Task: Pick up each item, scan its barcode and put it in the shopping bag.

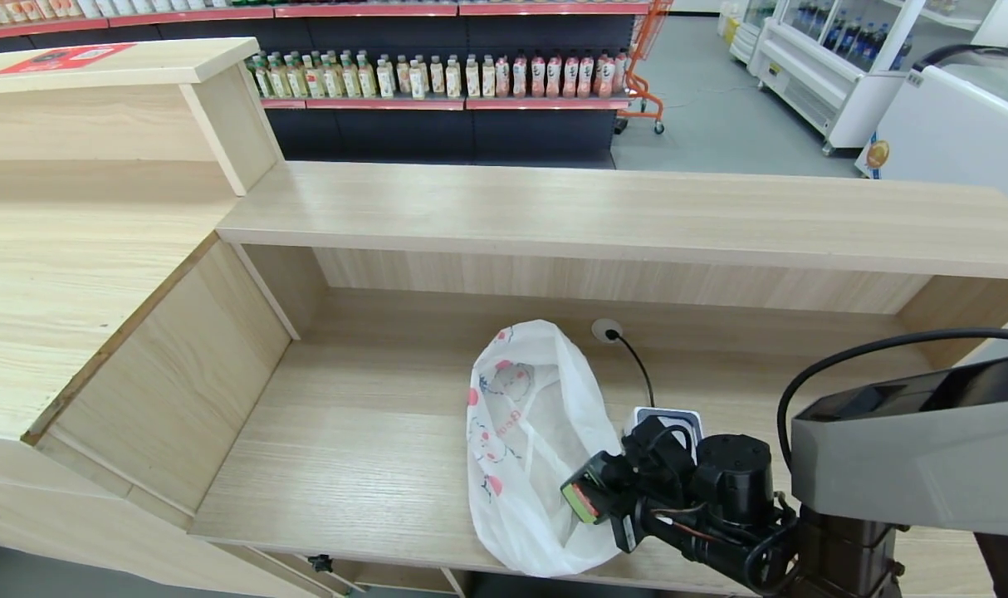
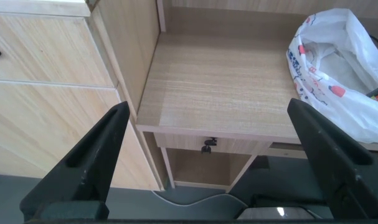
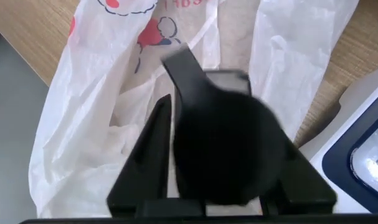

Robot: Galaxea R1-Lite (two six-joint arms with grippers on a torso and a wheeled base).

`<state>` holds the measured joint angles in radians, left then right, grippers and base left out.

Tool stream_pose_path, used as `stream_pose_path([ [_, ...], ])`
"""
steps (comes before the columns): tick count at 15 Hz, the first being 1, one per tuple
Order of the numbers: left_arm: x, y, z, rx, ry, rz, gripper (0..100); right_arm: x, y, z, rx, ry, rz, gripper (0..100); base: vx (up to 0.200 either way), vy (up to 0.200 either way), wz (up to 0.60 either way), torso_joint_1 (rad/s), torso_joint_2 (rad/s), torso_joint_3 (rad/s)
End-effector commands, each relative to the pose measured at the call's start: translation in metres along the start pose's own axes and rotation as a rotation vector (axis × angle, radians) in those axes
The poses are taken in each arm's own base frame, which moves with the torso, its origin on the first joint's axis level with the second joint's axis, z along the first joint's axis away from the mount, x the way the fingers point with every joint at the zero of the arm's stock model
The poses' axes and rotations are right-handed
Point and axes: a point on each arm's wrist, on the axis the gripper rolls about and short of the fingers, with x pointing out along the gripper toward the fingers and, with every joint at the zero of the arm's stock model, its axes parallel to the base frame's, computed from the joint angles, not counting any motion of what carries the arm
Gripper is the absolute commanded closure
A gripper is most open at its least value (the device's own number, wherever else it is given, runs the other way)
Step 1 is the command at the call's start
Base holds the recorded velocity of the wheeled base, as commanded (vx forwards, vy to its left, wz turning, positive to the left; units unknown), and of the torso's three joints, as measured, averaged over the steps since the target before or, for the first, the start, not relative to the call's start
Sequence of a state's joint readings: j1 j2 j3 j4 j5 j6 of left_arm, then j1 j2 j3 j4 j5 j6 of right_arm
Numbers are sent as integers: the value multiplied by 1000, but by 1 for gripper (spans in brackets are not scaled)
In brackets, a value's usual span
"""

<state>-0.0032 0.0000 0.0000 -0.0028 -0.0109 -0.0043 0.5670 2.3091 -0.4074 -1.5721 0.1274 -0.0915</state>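
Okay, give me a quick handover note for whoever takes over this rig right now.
Left gripper: jaws open, holding nothing, raised in front of the counter edge.
Right gripper: jaws opening around a dark item at the shopping bag mouth, next to the scanner.
Done: item picked up; scanning cannot be confirmed.
Left: release it into the bag.

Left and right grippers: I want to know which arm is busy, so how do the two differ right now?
The left gripper is open with nothing in it; the right gripper is opening around a dark item. The left gripper hangs in front of the desk, apart from the shopping bag; the right gripper is above the bag's opening. Both grippers are black.
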Motion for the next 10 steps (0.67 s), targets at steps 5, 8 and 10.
stream_pose_path([
  [5,0,0,0,0,1,0,0,-14,7,37,25,-114,19,0,0,0,0,0,0,0],
  [8,0,0,0,0,1,0,0,-52,7,84,-32,-192,0,0,0,0,0,0,0,0],
  [10,0,0,0,0,1,0,0,-101,6,131,-113,-304,-44,0,0,0,0,0,0,0],
])
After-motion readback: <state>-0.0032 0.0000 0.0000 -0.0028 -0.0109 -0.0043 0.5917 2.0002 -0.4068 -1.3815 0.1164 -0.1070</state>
